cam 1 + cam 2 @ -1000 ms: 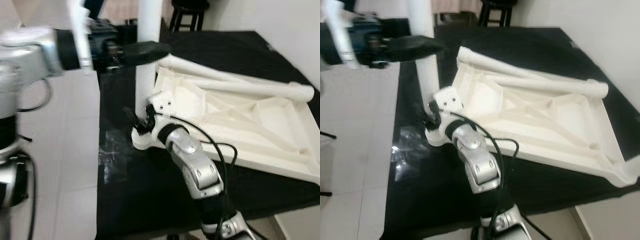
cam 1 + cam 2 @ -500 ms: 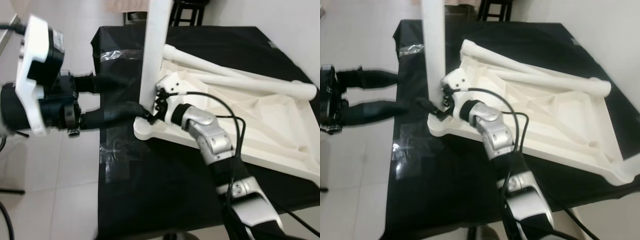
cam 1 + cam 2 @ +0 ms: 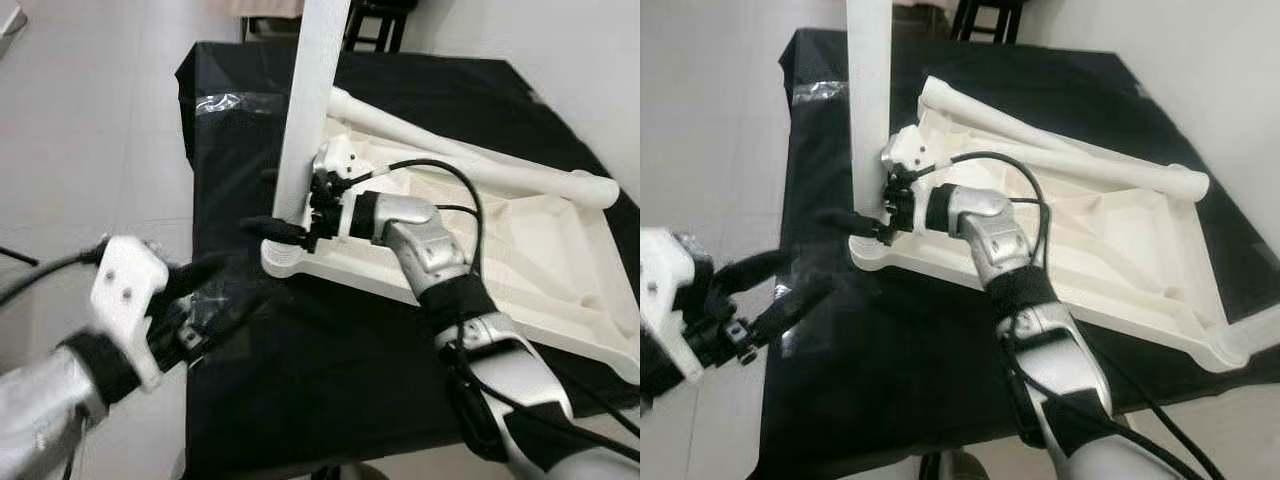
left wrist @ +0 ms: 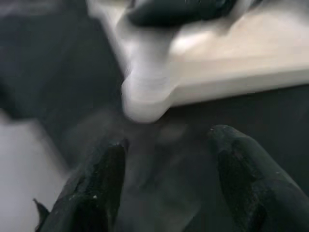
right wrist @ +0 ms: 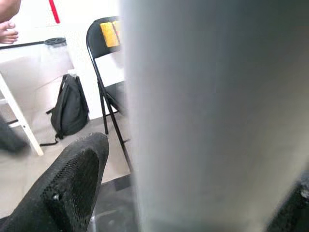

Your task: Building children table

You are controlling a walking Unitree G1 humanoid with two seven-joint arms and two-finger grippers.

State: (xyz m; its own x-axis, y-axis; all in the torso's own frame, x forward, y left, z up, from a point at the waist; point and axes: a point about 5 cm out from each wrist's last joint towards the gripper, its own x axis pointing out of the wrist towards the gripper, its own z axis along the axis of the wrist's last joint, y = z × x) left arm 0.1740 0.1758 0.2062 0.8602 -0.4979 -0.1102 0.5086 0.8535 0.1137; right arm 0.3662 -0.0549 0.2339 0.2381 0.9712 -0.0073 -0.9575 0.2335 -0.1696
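— What lies on the bench [image 3: 330,380]?

— It is draped in black cloth, and an upside-down white children's table top [image 3: 520,235] rests on it, ribbed underside up. One white table leg [image 3: 312,95] stands upright in the near-left corner socket; a second leg [image 3: 1070,150] lies flat along the far edge of the top.

— Where is the right tool [image 3: 292,222]?

— At the foot of the upright leg, its two black fingers on either side of the leg just above the socket, clasping it. In the right wrist view the pale leg [image 5: 212,111] is right up against the camera, with one finger [image 5: 67,188] beside it.

— And the left tool [image 3: 780,290]?

— It hangs off the bench's near-left edge, fingers spread and holding nothing, pointing toward the table top's rounded corner [image 4: 145,99], apart from it.

— Anything else?

— Clear tape is stuck on the cloth at the far left. In the right wrist view a black folding chair [image 5: 108,63] and a dark backpack [image 5: 70,108] stand on the floor.
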